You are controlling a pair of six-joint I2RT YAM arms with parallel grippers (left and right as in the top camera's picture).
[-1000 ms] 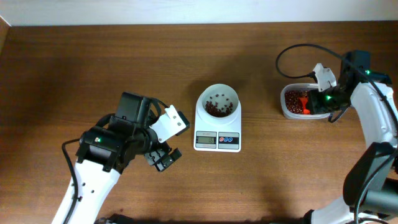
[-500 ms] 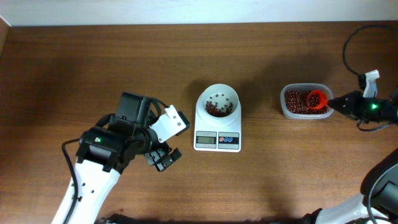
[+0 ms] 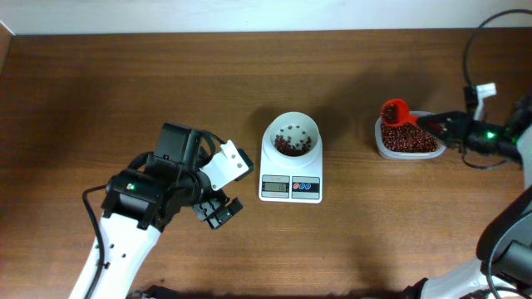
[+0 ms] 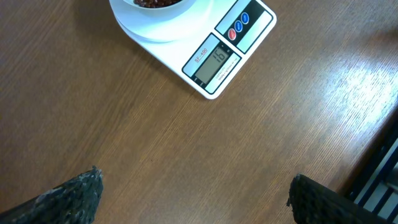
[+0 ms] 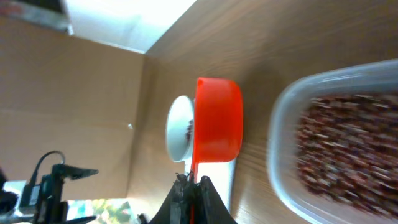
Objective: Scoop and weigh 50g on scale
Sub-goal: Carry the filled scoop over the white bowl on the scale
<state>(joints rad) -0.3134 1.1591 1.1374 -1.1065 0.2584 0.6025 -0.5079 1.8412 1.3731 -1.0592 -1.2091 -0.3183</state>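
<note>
Bearing the scale (image 3: pixel 290 188), brown wood-grain table (image 3: pixel 125 83)

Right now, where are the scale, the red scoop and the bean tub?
scale (image 3: pixel 290 188), overhead view, front panel
red scoop (image 3: pixel 393 110), overhead view, its cup
bean tub (image 3: pixel 377 141), overhead view, left rim

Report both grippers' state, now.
Left gripper: open, empty.
Right gripper: shut on the orange scoop by its handle.

Your left arm bent, left gripper (image 3: pixel 218 213) jaws wide apart, your right arm stretched leftward, right gripper (image 3: pixel 430 124) pinched tight on scoop (image 3: pixel 394 110) handle.
</note>
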